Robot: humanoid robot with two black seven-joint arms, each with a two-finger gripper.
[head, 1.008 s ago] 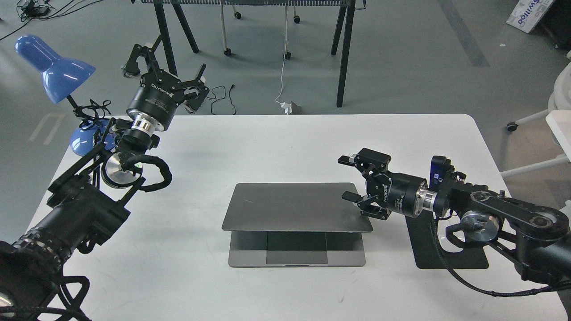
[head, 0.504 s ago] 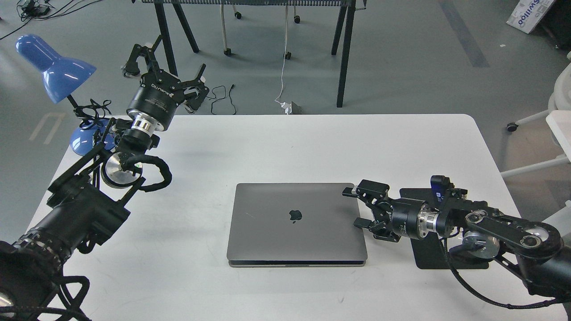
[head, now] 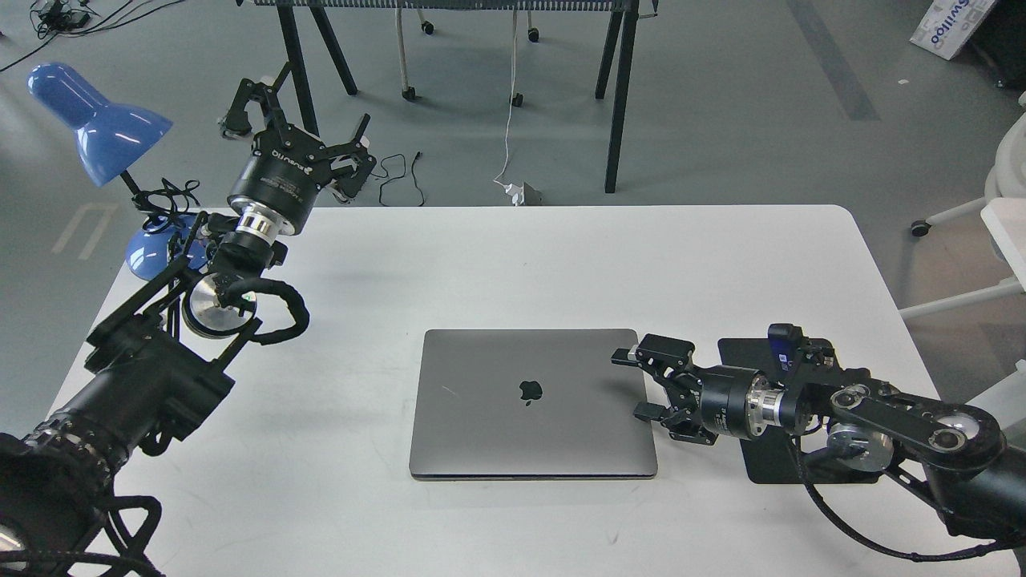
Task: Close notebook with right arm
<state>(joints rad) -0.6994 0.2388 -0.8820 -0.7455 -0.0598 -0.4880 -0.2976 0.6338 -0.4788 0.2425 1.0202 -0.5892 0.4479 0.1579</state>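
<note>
The space-grey notebook point(head: 529, 401) lies shut and flat in the middle of the white table point(head: 513, 256), its Apple logo facing up. Keyboard and screen are hidden under the lid. My right arm comes in from the lower right, with a silver wrist ring and a small blue part. Its gripper point(head: 633, 383) is open and empty, its fingers at the lid's right edge, over the right part of the lid. My left gripper point(head: 309, 120) is open and empty, raised over the table's far left corner, far from the notebook.
A black mouse pad point(head: 769, 465) lies under my right arm, right of the notebook. A blue desk lamp point(head: 96, 120) stands at the table's far left corner. Table legs and cables are on the floor beyond the far edge.
The lid went from partly raised to fully flat on the base. My right gripper moved down and forward with it and stays at the lid's right edge. The left arm has not moved.
</note>
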